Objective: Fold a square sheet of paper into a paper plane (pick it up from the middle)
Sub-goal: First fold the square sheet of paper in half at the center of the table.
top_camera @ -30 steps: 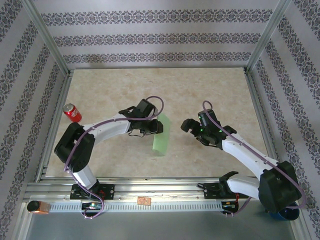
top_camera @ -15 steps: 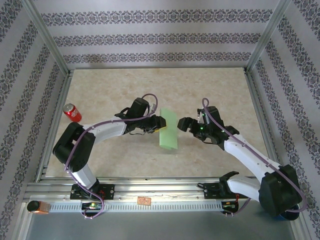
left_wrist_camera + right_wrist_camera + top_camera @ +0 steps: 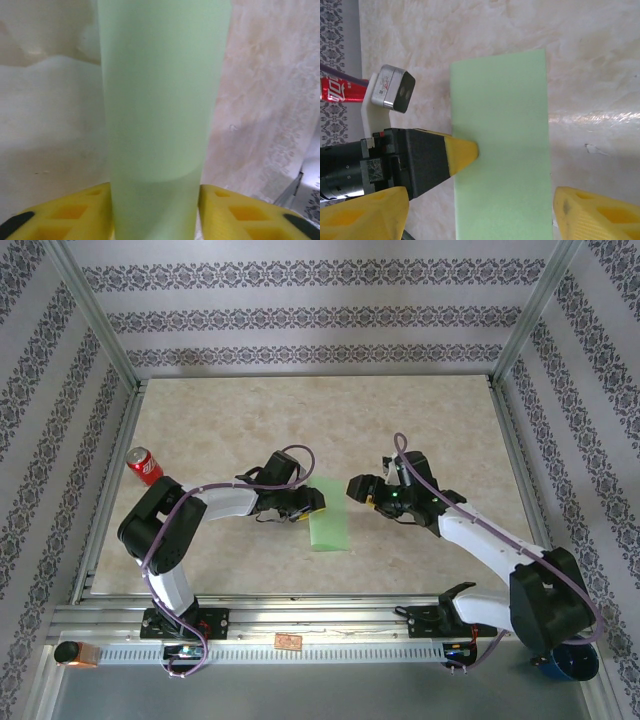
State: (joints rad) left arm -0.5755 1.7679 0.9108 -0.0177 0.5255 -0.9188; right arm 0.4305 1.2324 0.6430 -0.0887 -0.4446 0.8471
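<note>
The square sheet of paper [image 3: 328,517], light green, lies on the table as a long narrow rectangle. A paper plane is out of view. My left gripper [image 3: 309,504] reaches in from the left. In the left wrist view the paper [image 3: 160,100] runs up between its yellow fingers [image 3: 60,212], which stand apart with a sliver of gap at the right one. From the right wrist, one left fingertip [image 3: 464,152] rests on the paper's [image 3: 505,125] left edge. My right gripper [image 3: 357,488] hovers open just right of the strip, its fingers [image 3: 600,215] spread wider than the strip.
A red soda can [image 3: 143,465] lies near the table's left rail, also seen as the can [image 3: 337,90] in the right wrist view. Aluminium frame posts and patterned walls enclose the marble table [image 3: 420,420]. Bare surface spreads behind and to the right of the paper.
The left gripper carried the paper right, then drew it back down; the strip now lies flat and the left jaws have widened. The right gripper moved left toward the paper and narrowed slightly.
</note>
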